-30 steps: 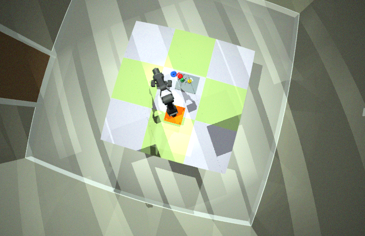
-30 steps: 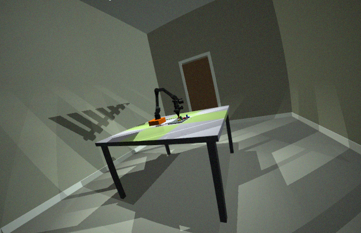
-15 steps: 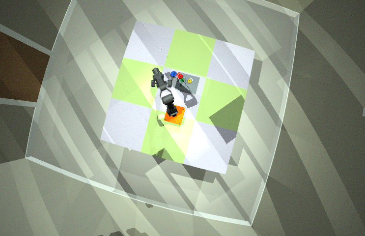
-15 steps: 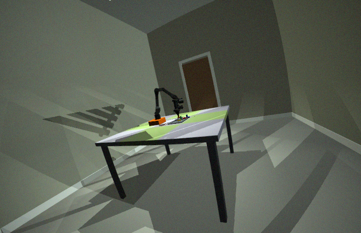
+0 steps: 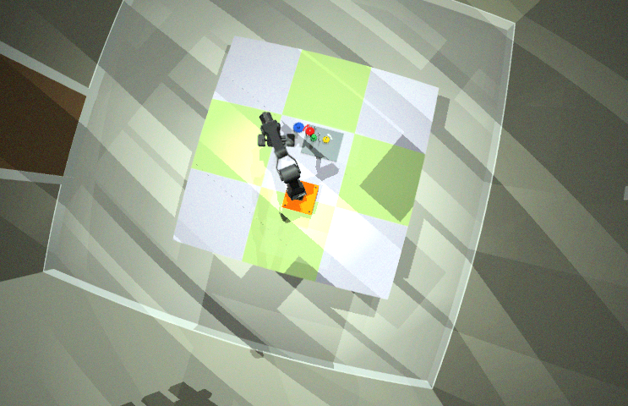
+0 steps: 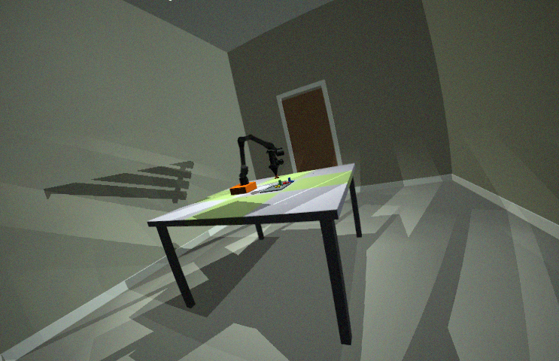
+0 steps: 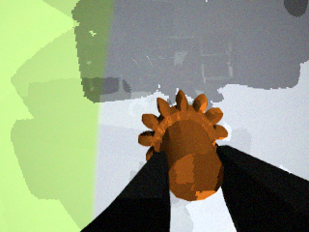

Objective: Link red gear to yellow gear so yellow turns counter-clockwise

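Broadly, the table (image 5: 372, 258) (image 6: 262, 214) bears the black arm (image 5: 275, 139) (image 6: 241, 155), then the grey board (image 5: 333, 152) (image 6: 268, 189) with red (image 5: 308, 130), green (image 5: 314, 137) and yellow (image 5: 328, 139) gears. A blue gear (image 5: 297, 127) (image 6: 290, 180) stands just beside it. The gripper (image 6: 276, 175) (image 7: 191, 159), partly closed, grips an orange gear (image 6: 277, 177) (image 7: 185, 126) by its knob, above the table.
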Robot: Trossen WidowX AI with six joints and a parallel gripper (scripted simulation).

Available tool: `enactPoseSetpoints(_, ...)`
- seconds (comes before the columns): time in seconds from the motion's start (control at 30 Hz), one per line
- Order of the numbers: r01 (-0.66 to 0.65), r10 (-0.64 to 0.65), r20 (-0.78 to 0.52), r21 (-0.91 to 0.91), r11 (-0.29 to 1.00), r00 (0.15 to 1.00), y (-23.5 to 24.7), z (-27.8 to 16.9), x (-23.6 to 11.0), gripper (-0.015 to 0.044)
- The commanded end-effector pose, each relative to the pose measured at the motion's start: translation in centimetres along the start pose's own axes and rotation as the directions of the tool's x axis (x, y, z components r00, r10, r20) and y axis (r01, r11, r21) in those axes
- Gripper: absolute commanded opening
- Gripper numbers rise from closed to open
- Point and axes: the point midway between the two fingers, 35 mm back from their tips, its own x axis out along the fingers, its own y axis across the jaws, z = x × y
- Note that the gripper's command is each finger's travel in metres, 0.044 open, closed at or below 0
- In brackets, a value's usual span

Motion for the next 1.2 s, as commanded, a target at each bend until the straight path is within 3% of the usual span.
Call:
enactPoseSetpoints(0.0,-0.003,0.003,0.012,0.007,1.000,1.000,0.1,0.3,-1.4,0.0000)
enactPoseSetpoints(1.17,-0.003,0.003,0.011,0.007,1.000,1.000,-0.4,-0.6,-10.1,0.0000)
